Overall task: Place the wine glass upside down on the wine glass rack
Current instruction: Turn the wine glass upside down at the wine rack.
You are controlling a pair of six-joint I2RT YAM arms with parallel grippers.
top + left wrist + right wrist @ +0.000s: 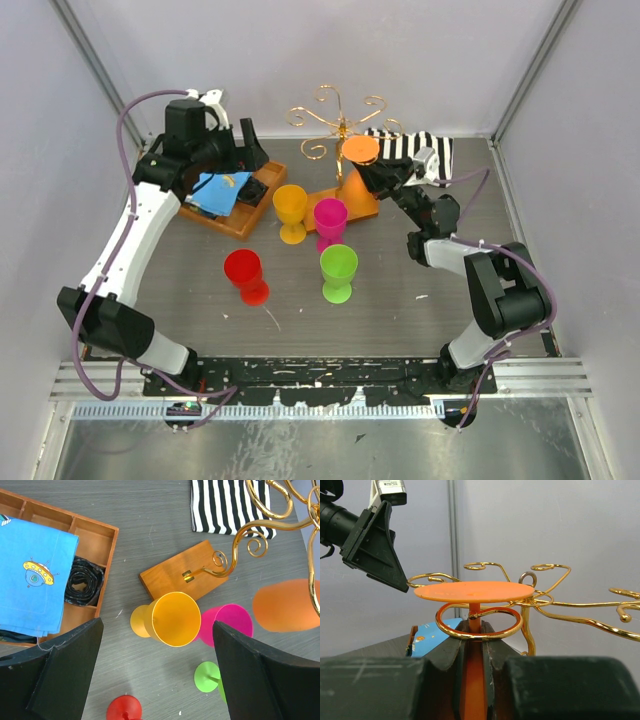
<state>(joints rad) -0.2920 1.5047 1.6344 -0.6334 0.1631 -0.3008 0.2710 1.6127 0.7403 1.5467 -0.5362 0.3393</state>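
grey table bears the gold rack; orange wine glass inverted, stem vertical, foot up, pinched by right gripper; left gripper wide.

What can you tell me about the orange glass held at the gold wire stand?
The orange plastic-looking wine glass is opaque, smooth and matte. It is upside down, with its flat round foot on top and level and the thin stem running down from it. The black jaws of the right arm are shut on the stem. The stem stands inside a curled loop of the thin gold wire rack. The foot sits above that loop, apart from it. The bowl hangs below, over the rack's wooden base.
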